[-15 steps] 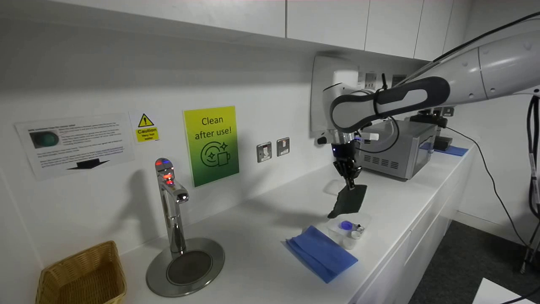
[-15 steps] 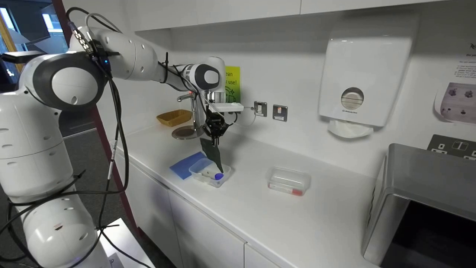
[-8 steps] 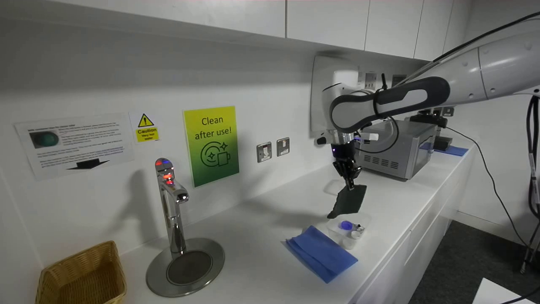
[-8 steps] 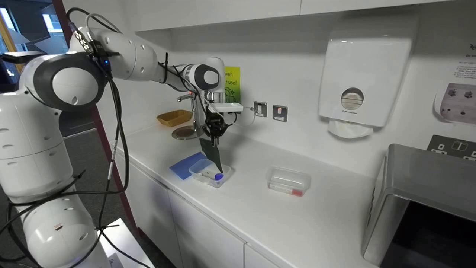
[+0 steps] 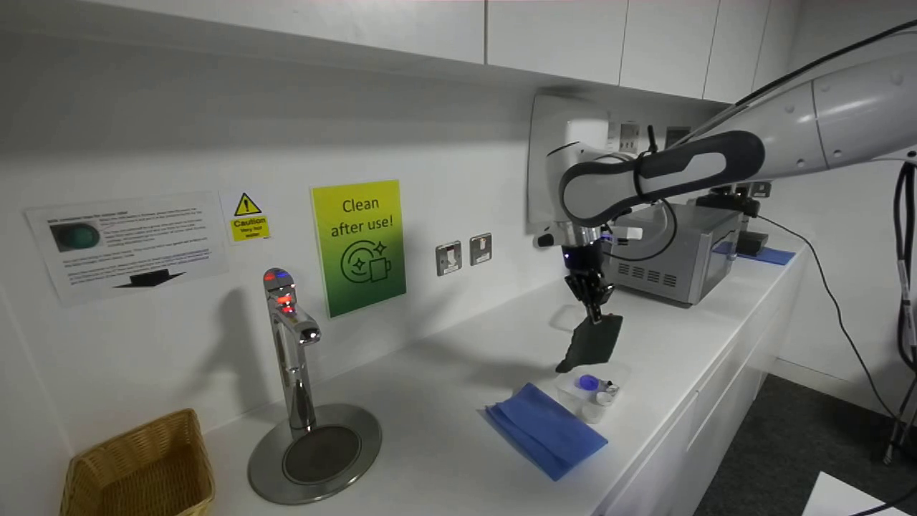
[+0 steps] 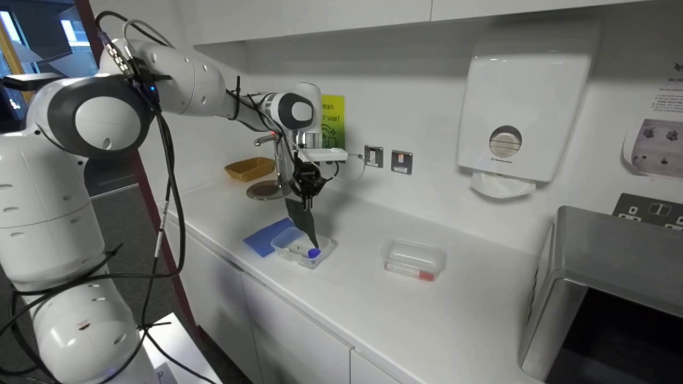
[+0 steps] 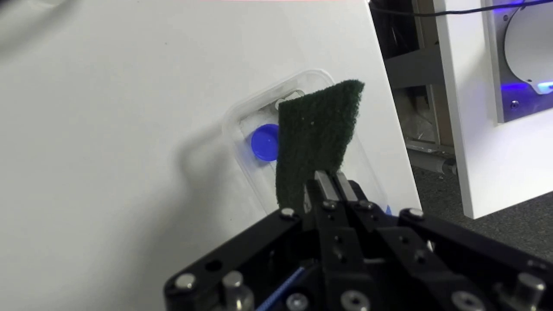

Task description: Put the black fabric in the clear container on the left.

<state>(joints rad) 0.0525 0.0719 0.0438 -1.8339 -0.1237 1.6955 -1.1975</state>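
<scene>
Presently, in an exterior view, the gripper (image 5: 595, 318) is hanging above the white counter (image 5: 423, 401) and gripping the black fabric (image 5: 592, 344), which is slanting down over the clear container (image 5: 571, 396); I cannot tell whether its low corner is touching the rim. Inside that container a blue cap (image 5: 588, 382) and some small white pieces (image 5: 605, 399) are sitting, and a folded blue cloth (image 5: 546, 432) is lying just beside it. Well apart on the left, a chrome tap (image 5: 295, 358) is standing near a wicker basket (image 5: 132, 456).

In an exterior view, another clear tub (image 6: 415, 249) is resting between that container and a grey appliance (image 6: 613, 261), holding a red-ended piece (image 6: 426, 276); the fabric is hanging tilted, one corner showing right at the blue cap.

In the wrist view, the fingertips (image 7: 326, 185) are standing nearly together, pinching the fabric, which is showing dark green and covering part of the container, with the blue cap peeking out along its left edge.
</scene>
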